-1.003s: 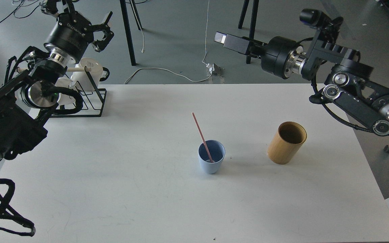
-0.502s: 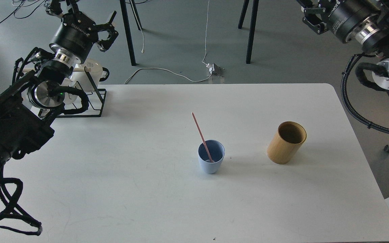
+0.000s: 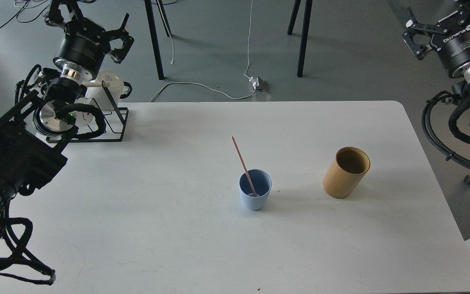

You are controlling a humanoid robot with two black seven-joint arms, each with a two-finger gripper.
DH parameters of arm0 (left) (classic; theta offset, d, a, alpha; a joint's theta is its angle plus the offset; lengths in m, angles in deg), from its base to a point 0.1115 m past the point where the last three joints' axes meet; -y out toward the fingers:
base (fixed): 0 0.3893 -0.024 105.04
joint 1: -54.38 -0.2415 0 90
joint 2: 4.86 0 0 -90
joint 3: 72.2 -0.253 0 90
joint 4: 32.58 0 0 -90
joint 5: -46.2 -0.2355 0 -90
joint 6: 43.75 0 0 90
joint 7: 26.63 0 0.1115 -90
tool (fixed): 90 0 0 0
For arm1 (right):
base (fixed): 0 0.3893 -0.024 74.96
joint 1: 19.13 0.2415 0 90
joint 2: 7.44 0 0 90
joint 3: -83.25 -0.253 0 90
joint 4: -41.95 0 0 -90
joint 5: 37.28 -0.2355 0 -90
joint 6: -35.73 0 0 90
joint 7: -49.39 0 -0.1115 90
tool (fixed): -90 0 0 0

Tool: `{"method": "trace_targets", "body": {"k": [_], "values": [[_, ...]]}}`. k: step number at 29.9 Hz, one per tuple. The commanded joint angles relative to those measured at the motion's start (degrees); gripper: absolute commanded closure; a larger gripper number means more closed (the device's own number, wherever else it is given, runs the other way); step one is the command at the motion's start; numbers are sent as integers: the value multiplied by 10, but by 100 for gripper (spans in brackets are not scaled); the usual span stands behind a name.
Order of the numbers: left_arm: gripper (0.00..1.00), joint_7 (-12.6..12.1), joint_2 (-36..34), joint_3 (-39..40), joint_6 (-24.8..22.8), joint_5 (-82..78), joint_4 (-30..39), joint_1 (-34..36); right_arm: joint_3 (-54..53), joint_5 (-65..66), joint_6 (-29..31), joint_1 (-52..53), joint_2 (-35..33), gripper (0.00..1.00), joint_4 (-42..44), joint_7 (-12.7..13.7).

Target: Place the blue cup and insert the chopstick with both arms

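Observation:
The blue cup [image 3: 255,192] stands upright on the white table [image 3: 157,228], a little right of centre. The pink chopstick [image 3: 241,159] stands inside it and leans up and to the left over the rim. My left gripper [image 3: 90,22] is raised beyond the table's back left corner, open and empty, far from the cup. My right gripper [image 3: 443,18] is raised off the table's back right corner, its claws spread and empty, partly cut off by the top edge.
A tan bamboo cylinder [image 3: 346,172] stands upright to the right of the cup. A black wire rack [image 3: 110,122] with white mugs [image 3: 108,83] sits at the back left corner, partly behind my left arm. Chair legs and cables lie on the floor behind.
My right arm has swung from over the table's back edge out to the far right, its gripper now pointing up and away. My left gripper has shifted slightly. Cup and chopstick have not moved.

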Motion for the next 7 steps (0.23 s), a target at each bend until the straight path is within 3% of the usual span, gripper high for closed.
{"method": "trace_targets", "body": {"k": [1, 7], "values": [[0, -1, -2, 1, 0, 12, 3, -13, -9, -8, 2, -6, 29, 1, 4, 3], [0, -2, -7, 0, 0, 43, 3, -14, 6, -5, 7, -14, 27, 1, 13, 3]]}}
